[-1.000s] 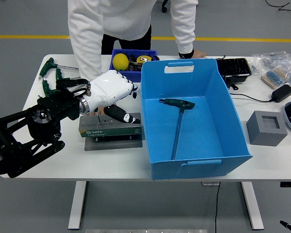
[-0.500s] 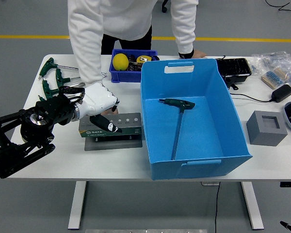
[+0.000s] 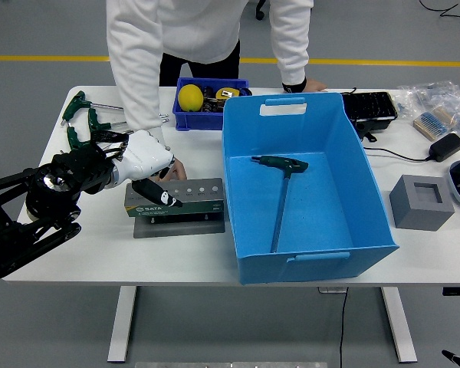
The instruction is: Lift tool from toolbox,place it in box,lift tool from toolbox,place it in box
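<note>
The green tool holder (image 3: pixel 185 202) lies on a grey plate left of the large blue box (image 3: pixel 364 192); its row of holes shows no tools. One green T-handle tool (image 3: pixel 280 165) lies inside the box, its shaft pointing toward the near wall. My left hand (image 3: pixel 149 165), white, hovers over the holder's left end with relaxed fingers and nothing in it; a dark fingertip (image 3: pixel 163 198) points down at the holder. A person in white stands at the far side, one hand (image 3: pixel 176 170) on the table just behind the holder, partly hidden by my hand.
Several green T-handle tools (image 3: pixel 83 116) lie at the far left. A small blue bin (image 3: pixel 207 86) with a yellow ball stands behind the holder. A grey block (image 3: pixel 420 202), a black charger (image 3: pixel 445 146) and bags sit at the right. The person's other hand (image 3: pixel 307 84) rests behind the box.
My left hand has drawn back to the left and down, from above the holder's middle to its left end, empty throughout. The tool in the box has not moved.
</note>
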You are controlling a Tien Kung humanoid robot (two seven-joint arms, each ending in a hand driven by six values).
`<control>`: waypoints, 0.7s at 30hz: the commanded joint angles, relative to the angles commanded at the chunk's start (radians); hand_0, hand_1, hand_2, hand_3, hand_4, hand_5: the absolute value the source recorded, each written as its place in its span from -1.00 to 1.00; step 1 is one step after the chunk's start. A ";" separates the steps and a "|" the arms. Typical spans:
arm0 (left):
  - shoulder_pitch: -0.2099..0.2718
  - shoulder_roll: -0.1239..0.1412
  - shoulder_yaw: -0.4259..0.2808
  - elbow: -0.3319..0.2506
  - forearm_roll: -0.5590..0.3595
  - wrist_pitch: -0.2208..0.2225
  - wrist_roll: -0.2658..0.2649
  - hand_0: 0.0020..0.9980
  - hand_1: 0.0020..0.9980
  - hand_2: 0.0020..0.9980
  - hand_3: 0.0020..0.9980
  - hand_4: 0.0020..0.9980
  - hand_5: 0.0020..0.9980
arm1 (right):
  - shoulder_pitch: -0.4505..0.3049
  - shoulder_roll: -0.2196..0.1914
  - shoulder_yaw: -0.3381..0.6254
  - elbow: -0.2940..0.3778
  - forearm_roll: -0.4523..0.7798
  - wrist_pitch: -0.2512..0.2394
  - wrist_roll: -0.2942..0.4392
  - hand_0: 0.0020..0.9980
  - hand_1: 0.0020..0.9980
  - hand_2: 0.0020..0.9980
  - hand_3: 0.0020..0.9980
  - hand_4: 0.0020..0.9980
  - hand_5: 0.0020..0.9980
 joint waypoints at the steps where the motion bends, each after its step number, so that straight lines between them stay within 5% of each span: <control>1: 0.000 0.001 0.000 0.000 0.000 -0.003 0.000 0.24 0.14 -0.09 -0.11 0.96 1.00 | 0.000 0.000 0.001 0.000 -0.001 0.000 0.000 0.54 0.37 0.45 0.33 0.90 0.53; 21: -0.001 0.001 0.017 -0.006 -0.039 -0.009 -0.002 0.22 0.08 -0.14 -0.23 0.95 1.00 | -0.005 0.005 0.001 0.000 0.003 -0.001 -0.001 0.54 0.37 0.45 0.33 0.90 0.53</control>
